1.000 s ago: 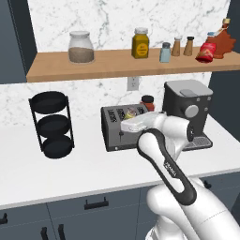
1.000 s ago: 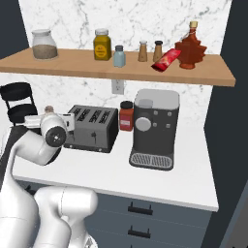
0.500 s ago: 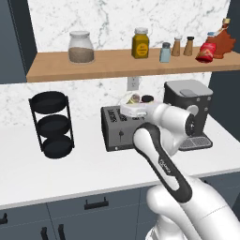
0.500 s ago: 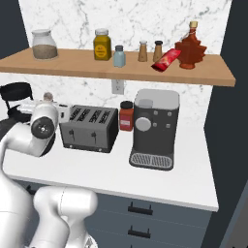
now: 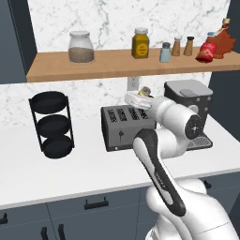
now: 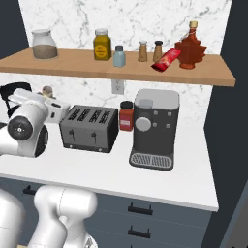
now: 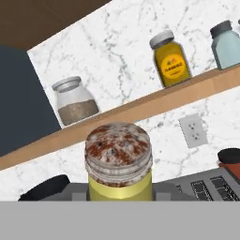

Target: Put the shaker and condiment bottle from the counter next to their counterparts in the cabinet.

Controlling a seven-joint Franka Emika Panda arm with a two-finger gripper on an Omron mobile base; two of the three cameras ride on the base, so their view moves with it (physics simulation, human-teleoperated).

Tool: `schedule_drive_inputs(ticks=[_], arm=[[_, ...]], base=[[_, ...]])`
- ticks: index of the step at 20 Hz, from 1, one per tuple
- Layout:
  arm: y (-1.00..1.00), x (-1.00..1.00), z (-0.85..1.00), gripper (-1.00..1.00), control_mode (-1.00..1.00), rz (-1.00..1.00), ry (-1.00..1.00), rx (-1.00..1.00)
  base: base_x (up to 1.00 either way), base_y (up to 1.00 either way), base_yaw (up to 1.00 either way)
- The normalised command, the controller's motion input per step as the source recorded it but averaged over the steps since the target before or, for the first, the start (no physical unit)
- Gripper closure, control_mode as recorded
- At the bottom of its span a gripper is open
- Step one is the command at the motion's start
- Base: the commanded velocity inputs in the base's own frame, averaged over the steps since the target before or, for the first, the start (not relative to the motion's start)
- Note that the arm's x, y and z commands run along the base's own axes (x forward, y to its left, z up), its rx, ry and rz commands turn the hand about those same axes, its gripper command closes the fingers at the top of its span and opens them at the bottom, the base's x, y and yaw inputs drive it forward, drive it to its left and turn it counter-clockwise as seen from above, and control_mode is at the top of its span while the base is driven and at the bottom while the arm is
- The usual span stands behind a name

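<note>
My gripper (image 7: 120, 193) is shut on the shaker (image 7: 118, 161), a yellow-green cylinder with a speckled tan cap. It hangs above the toaster, below the cabinet (image 5: 117, 64), where the shaker (image 5: 145, 91) sits in the gripper (image 5: 140, 97). From the right the shaker (image 6: 47, 90) pokes up over the hand. The condiment bottle (image 6: 126, 116), squat and red, stands on the counter (image 6: 111, 174) between toaster and coffee machine. On the cabinet (image 6: 72, 63) stand a pale blue shaker (image 6: 119, 56), two brown shakers (image 6: 142, 51) and a leaf-shaped bottle (image 6: 190, 46).
A grey toaster (image 5: 126, 127) and a dark coffee machine (image 6: 154, 127) stand at the counter's back. A black tiered rack (image 5: 51, 124) is at the left. The shelf also bears a glass jar (image 5: 81, 47), a yellow jar (image 5: 140, 43) and a red packet (image 6: 166, 59).
The arm has lifted the held shaker from toaster height up toward the shelf. Nothing else has moved.
</note>
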Motion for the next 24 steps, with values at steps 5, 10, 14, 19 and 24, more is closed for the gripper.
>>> schedule_drive_inputs(ticks=[5,10,14,19,24], arm=[[-0.20,-0.48,0.45,1.00,-1.00,-0.19,0.02,0.13],[-0.14,-0.27,0.50,1.00,-1.00,-0.22,0.06,0.12],[-0.19,-0.08,0.35,1.00,-1.00,-0.15,0.01,0.07],[-0.06,-0.03,0.28,1.00,-1.00,-0.11,0.01,0.03],[-0.02,-0.07,0.14,1.00,-1.00,-0.12,0.08,0.01]], base=[[0.00,0.00,0.00],[0.00,0.00,0.00],[0.00,0.00,0.00],[0.00,0.00,0.00],[0.00,0.00,0.00]])
